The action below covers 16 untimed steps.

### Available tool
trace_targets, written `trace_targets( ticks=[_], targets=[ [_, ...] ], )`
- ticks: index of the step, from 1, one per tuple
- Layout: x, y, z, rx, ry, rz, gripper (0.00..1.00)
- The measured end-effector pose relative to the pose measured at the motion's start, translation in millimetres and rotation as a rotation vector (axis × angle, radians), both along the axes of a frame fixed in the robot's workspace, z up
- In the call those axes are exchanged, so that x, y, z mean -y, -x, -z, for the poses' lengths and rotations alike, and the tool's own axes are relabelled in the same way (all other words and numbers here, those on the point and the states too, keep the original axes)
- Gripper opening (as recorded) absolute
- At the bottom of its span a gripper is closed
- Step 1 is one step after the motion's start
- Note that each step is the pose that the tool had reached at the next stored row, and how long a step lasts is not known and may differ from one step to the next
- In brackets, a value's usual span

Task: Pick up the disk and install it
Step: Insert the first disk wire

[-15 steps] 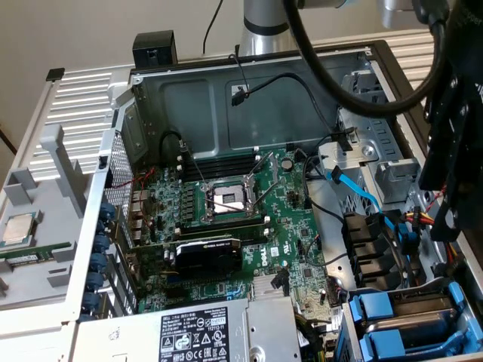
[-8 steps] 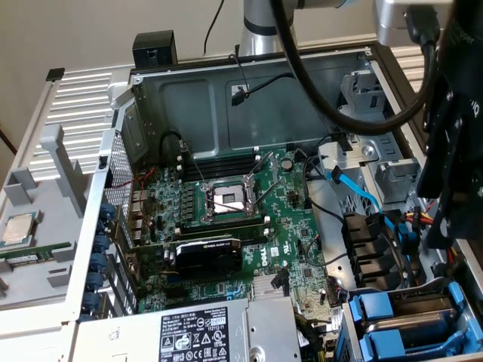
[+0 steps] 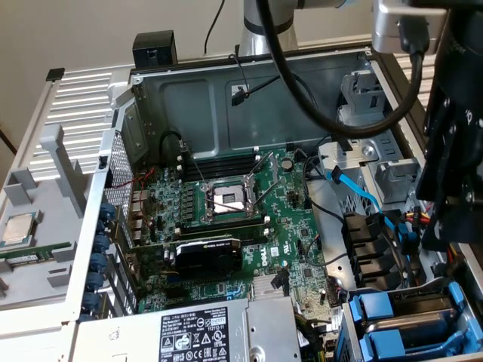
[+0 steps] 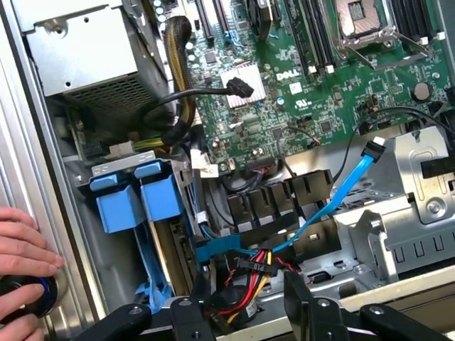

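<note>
The disk (image 3: 411, 303), a grey slab in a blue carrier frame, lies slotted in the drive bay at the lower corner of the open computer case, on the exterior view's right. A second blue carrier (image 3: 407, 341) sits just below it. In the wrist view their blue front tabs (image 4: 135, 202) stand side by side. My black gripper (image 3: 445, 234) hangs above the bay, over the bundle of power cables. It is open (image 4: 249, 316) with nothing between its fingers (image 4: 190, 321), and it is apart from the disk.
The motherboard (image 3: 249, 226) with its bare processor socket (image 3: 226, 200) and a black graphics card (image 3: 207, 253) fills the case floor. A blue data cable (image 4: 334, 202) and red-yellow wires (image 4: 252, 273) lie under my gripper. A person's hand (image 4: 21, 249) rests on a black round knob (image 4: 28, 295) outside the case wall.
</note>
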<state>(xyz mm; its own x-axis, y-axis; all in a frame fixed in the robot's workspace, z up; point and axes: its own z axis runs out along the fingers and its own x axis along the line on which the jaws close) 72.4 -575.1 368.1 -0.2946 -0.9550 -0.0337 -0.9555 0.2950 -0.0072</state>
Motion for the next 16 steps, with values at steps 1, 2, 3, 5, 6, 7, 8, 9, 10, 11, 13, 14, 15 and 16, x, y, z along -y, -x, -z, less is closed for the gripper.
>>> trace_targets(
  ticks=[1,2,3,5,6,7,8,9,10,11,13,14,15,16],
  targets=[
    [-1.0,0.8,1.6,0.0000,0.0000,0.001,0.53],
    [-2.2,2.0,3.0,0.0001,0.0000,0.002,0.53],
    [-3.1,3.2,4.2,0.0001,0.0001,0.004,0.53],
    [-4.4,5.4,6.2,0.0011,-0.0005,0.008,0.53],
    [-4.7,6.4,6.9,0.0022,-0.0010,0.011,0.53],
    [-4.9,7.1,7.6,0.0034,-0.0022,0.014,0.53],
    [-5.0,7.5,8.2,0.0044,-0.0036,0.020,0.53],
    [-5.0,7.5,8.9,0.0056,-0.0055,0.028,0.53],
    [-5.0,7.6,9.5,0.0067,-0.0071,0.037,0.53],
    [-5.1,7.6,10.1,0.0080,-0.0090,0.046,0.53],
    [-5.1,7.9,11.8,0.0097,-0.0131,0.063,0.53],
    [-5.1,8.4,12.6,0.0099,-0.0147,0.070,0.53],
    [-5.1,9.0,13.4,0.0101,-0.0169,0.076,0.53],
    [-5.2,9.6,14.2,0.0103,-0.0191,0.082,0.53]
  ],
)
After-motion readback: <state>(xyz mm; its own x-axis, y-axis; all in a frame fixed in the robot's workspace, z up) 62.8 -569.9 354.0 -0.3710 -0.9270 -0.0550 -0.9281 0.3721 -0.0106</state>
